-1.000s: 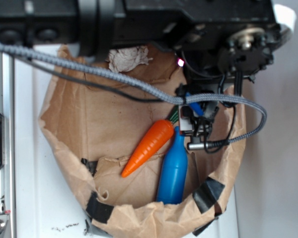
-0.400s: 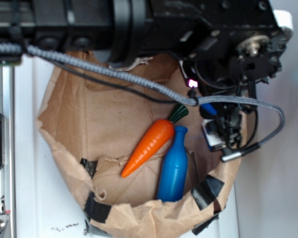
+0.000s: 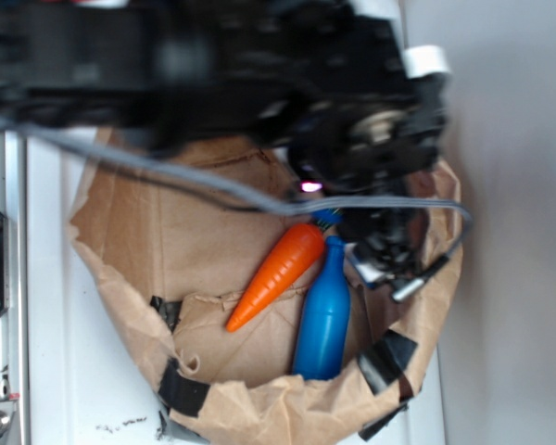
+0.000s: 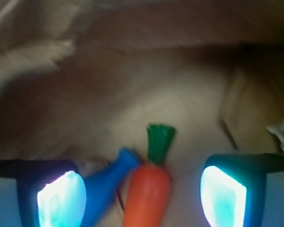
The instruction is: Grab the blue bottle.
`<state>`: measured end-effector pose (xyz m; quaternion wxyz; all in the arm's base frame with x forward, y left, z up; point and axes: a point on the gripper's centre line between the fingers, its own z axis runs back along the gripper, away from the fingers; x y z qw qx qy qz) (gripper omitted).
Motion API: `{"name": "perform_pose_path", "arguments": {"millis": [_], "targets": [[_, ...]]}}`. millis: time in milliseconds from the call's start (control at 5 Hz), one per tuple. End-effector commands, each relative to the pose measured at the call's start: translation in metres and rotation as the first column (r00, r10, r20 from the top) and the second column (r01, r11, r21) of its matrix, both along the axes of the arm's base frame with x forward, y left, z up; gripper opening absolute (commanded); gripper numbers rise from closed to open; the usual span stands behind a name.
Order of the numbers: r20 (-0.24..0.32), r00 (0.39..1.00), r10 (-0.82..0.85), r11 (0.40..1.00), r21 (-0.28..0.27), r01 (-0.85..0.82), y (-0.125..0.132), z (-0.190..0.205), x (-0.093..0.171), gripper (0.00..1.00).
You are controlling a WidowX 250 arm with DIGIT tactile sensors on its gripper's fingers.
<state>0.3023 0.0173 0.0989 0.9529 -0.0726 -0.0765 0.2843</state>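
Paper bag [image 3: 120,278], brown, rim rolled down and patched with black tape: holds two toys.

Contents: blue bottle [image 3: 322,320], glossy bright-blue plastic, cylindrical body narrowing to a flared-lip neck, lying against the bag's near wall; orange carrot [image 3: 280,273] with green top, lying beside it, touching near the neck. Gripper [image 4: 142,191] above both, jaws spread wide, bottle neck and carrot top between the fingers [image 4: 61,196], nothing pinched.

arm [image 3: 259,65] — black, blurred | cable [image 3: 167,171] — grey braided | tool [image 4: 142,194] — pale-padded
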Motion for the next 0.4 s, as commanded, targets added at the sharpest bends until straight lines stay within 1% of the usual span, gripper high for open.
{"name": "perform_pose_path", "arguments": {"millis": [0, 200], "targets": [[0.012, 0.999, 0.039, 0.999, -0.014, -0.039, -0.014, 0.029, -0.018, 1.0], [-0.003, 0.996, 0.092, 0.996, 0.008, -0.092, -0.029, 0.014, -0.011, 1.0]]}}
